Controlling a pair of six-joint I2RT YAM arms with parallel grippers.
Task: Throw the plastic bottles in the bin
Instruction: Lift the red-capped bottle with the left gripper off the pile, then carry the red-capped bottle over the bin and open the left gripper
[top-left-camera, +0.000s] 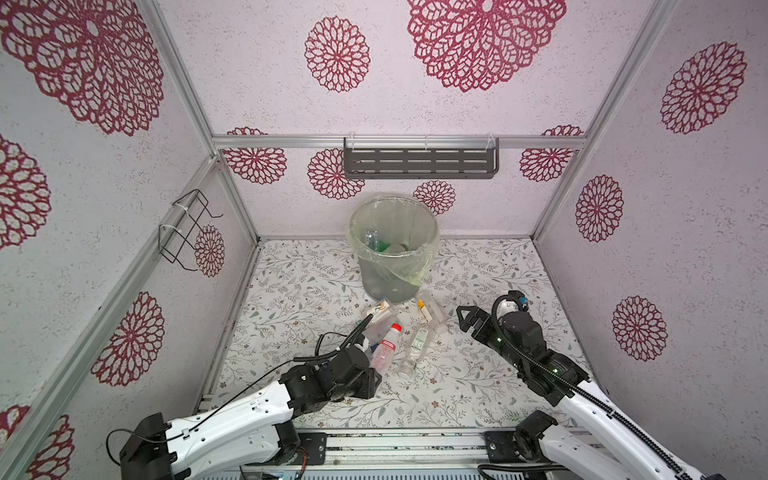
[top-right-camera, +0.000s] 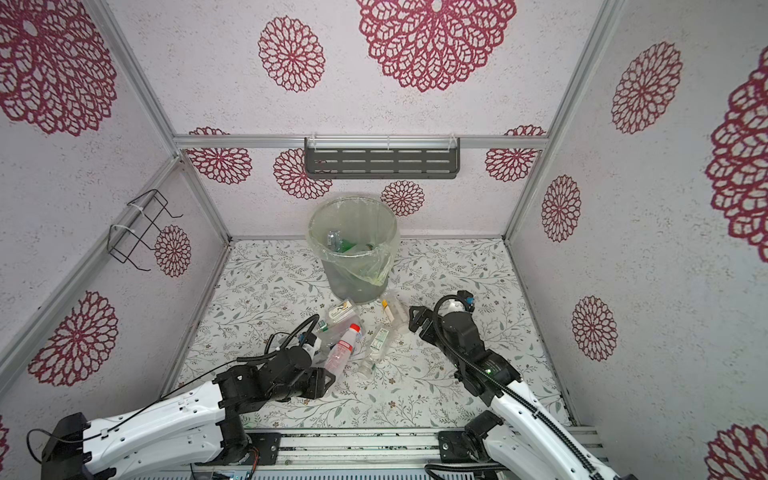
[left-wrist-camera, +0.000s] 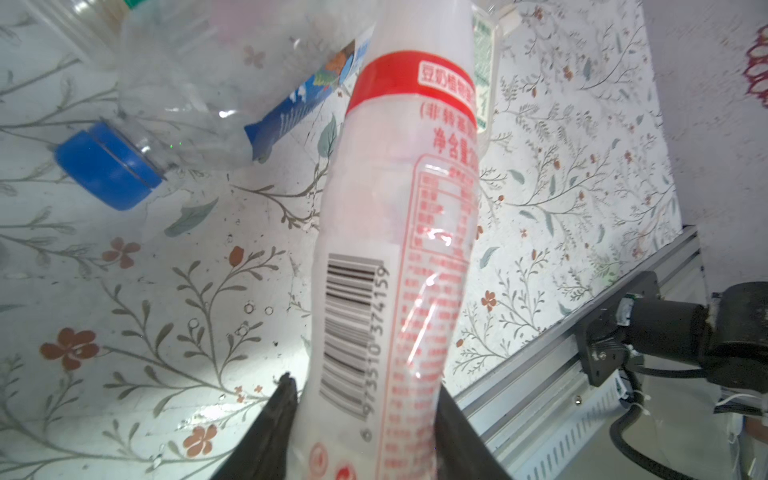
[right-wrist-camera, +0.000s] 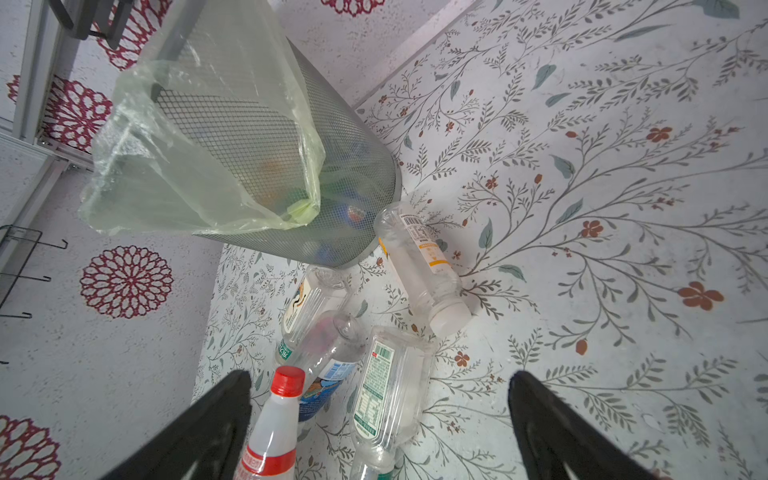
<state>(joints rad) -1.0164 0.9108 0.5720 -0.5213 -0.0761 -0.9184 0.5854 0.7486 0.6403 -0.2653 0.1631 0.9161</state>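
My left gripper (left-wrist-camera: 365, 390) is shut on the base end of a white plastic bottle (top-left-camera: 384, 347) with a red cap and red-banded label, which tilts up off the mat. Beside it lie three more bottles: a blue-capped one (left-wrist-camera: 166, 104), a green-labelled one (right-wrist-camera: 386, 395) and a yellow-labelled one (right-wrist-camera: 419, 266) with a white cap. A fourth clear one (right-wrist-camera: 307, 307) lies close to the bin's foot. The grey bin (top-left-camera: 392, 266), lined with a yellowish bag, stands at the back centre with bottles (top-left-camera: 380, 245) inside. My right gripper (right-wrist-camera: 380, 378) hangs open to the right of the pile, holding nothing.
A dark slotted shelf (top-left-camera: 419, 160) hangs on the back wall above the bin. A black wire rack (top-left-camera: 187, 228) is fixed to the left wall. An aluminium rail (top-left-camera: 415, 444) runs along the front edge, where both arms are mounted.
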